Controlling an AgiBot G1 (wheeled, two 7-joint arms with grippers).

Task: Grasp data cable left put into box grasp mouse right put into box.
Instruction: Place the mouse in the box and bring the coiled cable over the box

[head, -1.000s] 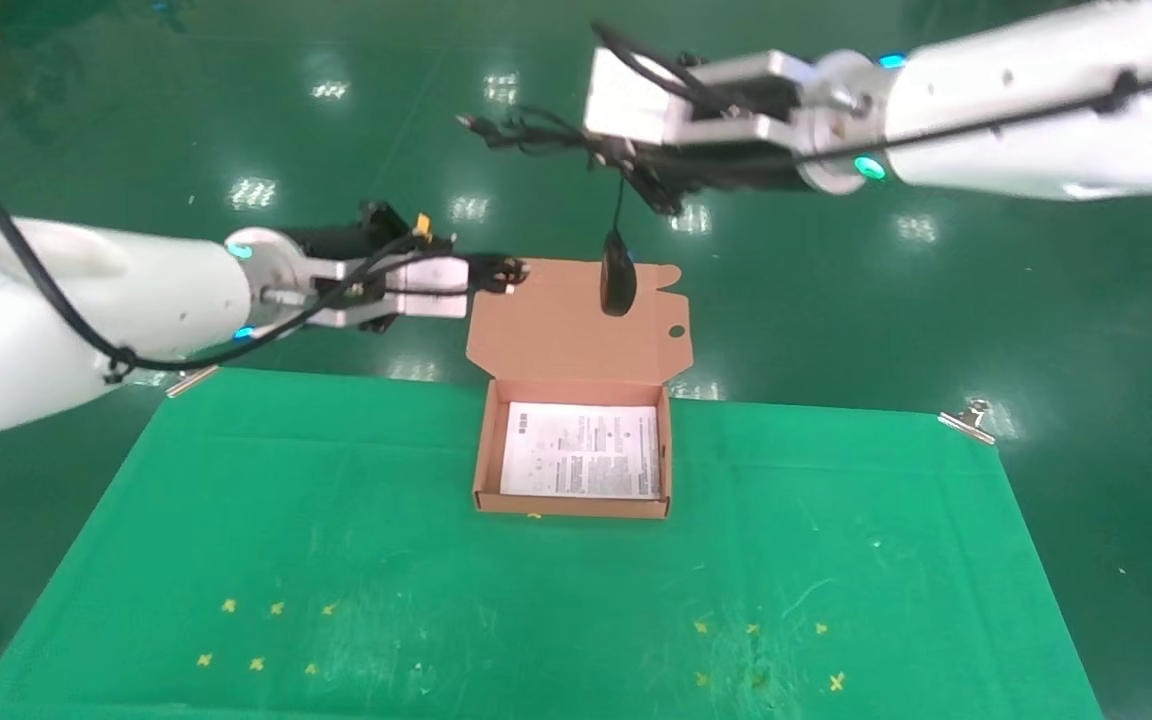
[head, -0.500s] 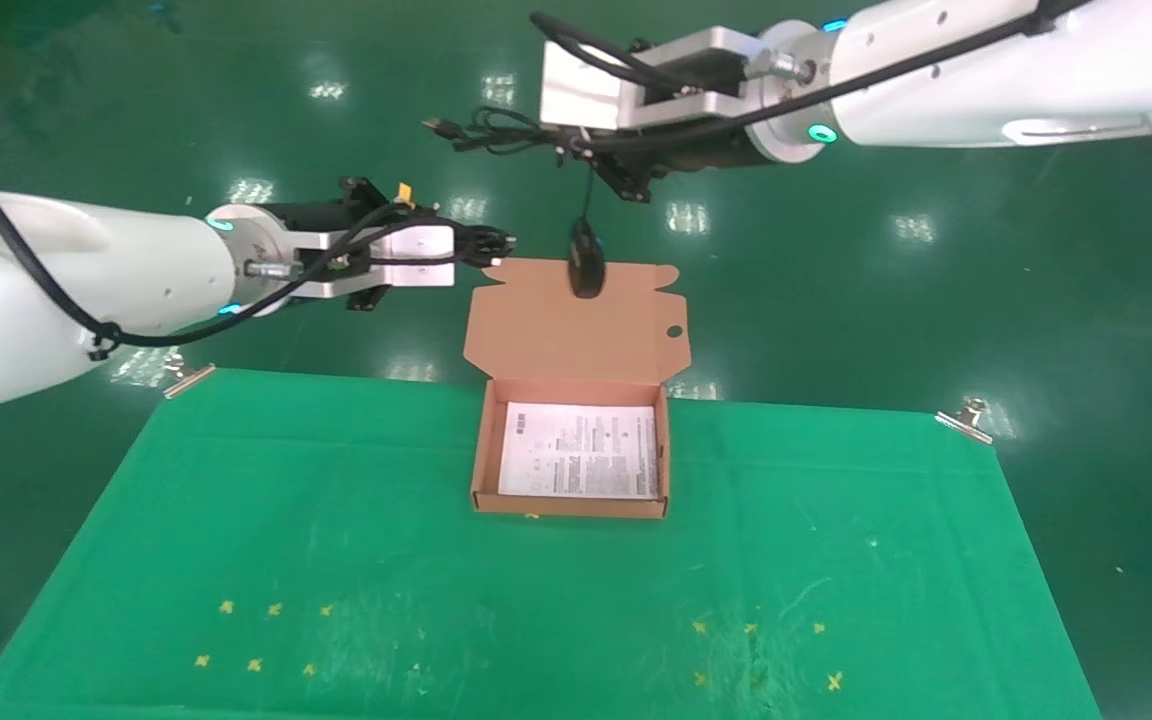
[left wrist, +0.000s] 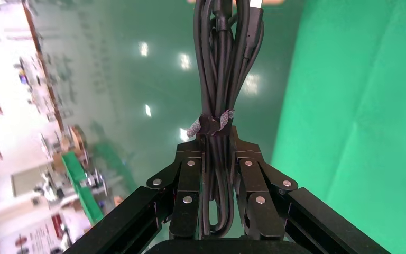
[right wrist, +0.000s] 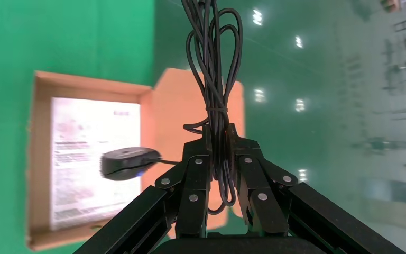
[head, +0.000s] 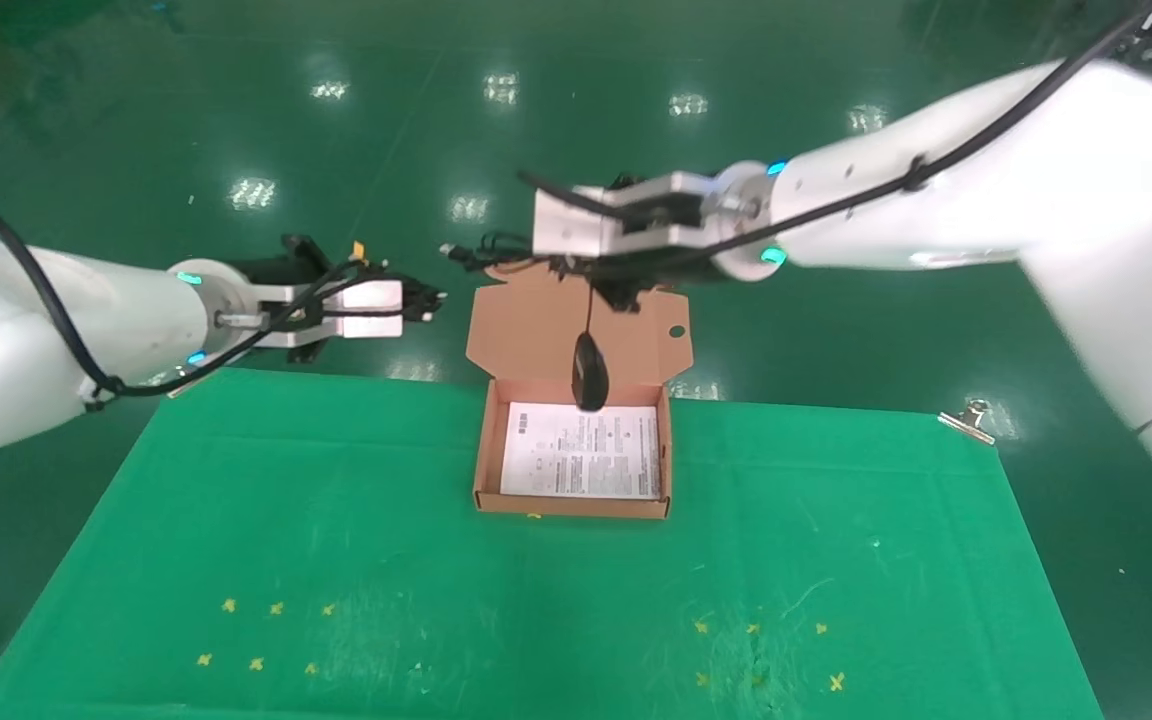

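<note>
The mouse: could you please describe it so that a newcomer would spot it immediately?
Find the orange box at the green table's far edge. Above its back wall a small black oval mouse hangs by its thin cord from the right gripper. Unlike the cable bundle in the left gripper, it dangles.

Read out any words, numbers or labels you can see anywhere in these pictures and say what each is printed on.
No text can be read.
White printed leaflet lining the salmon-orange cardboard box: dense lines of print and a small block graphic, too small and blurred to read.
Small black oval mouse: a tiny blue mark, not legible.
Signs in the left wrist view's background: red characters, blurred.
</note>
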